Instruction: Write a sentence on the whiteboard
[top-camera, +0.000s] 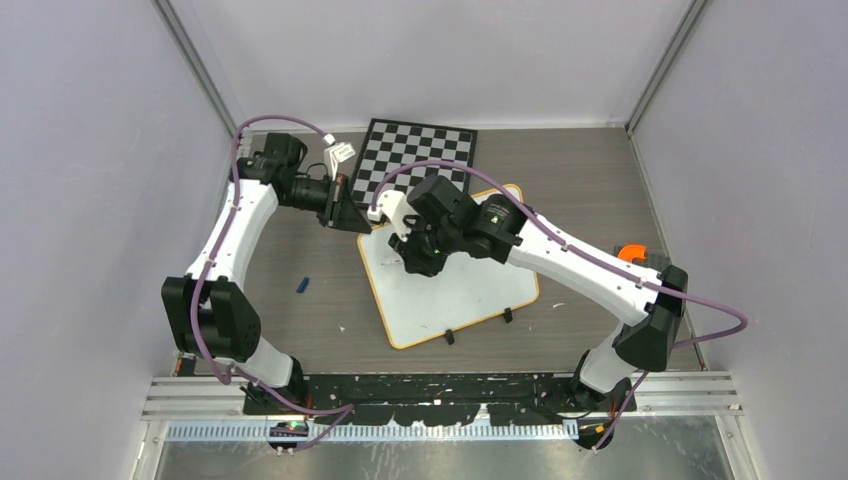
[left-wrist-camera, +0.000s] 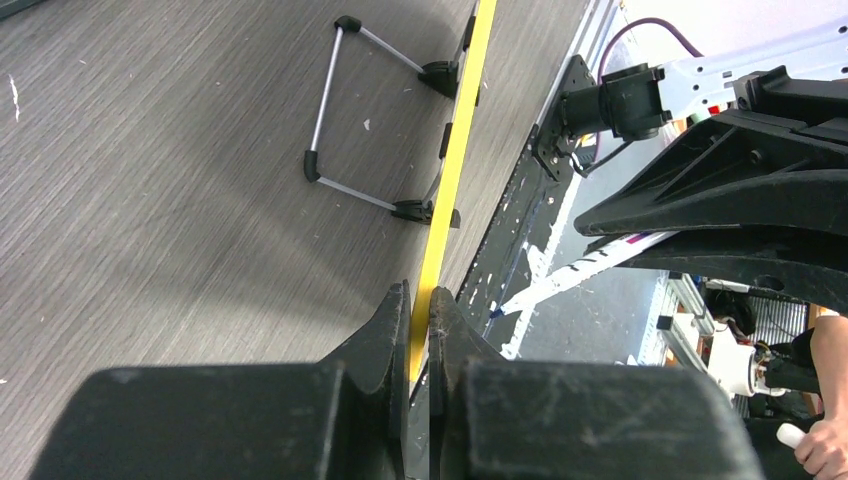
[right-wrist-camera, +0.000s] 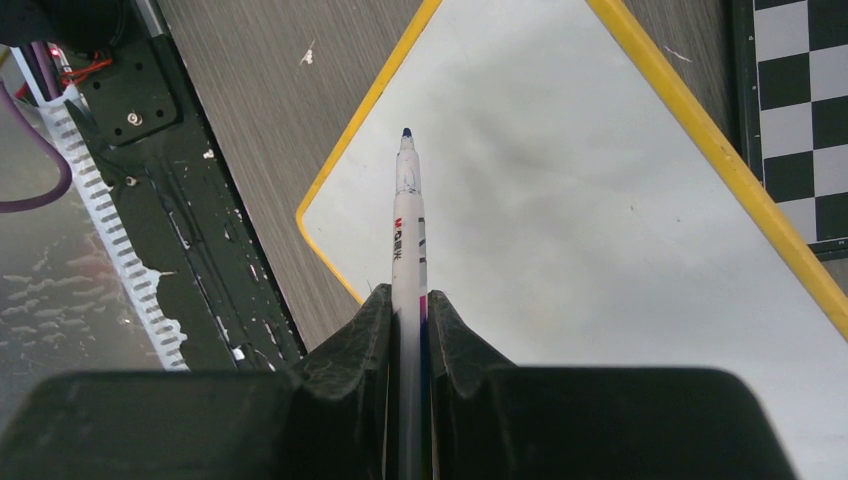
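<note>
The whiteboard (top-camera: 470, 290), white with an orange-yellow rim, stands askew in the middle of the table. My left gripper (top-camera: 356, 220) is shut on its far-left edge; the left wrist view shows the yellow rim (left-wrist-camera: 455, 150) pinched edge-on in that gripper (left-wrist-camera: 421, 300). My right gripper (top-camera: 415, 262) hangs over the board's left part, shut on a white marker (right-wrist-camera: 408, 230). The marker's blue tip points at the white surface (right-wrist-camera: 580, 200) near a corner. Whether the tip touches the board I cannot tell.
A black-and-white chessboard (top-camera: 420, 150) lies just behind the whiteboard, its edge showing in the right wrist view (right-wrist-camera: 800, 120). A small blue cap (top-camera: 301, 284) lies on the table to the left. An orange object (top-camera: 631, 253) sits at the right. A wire stand (left-wrist-camera: 340, 110) props the board up from behind.
</note>
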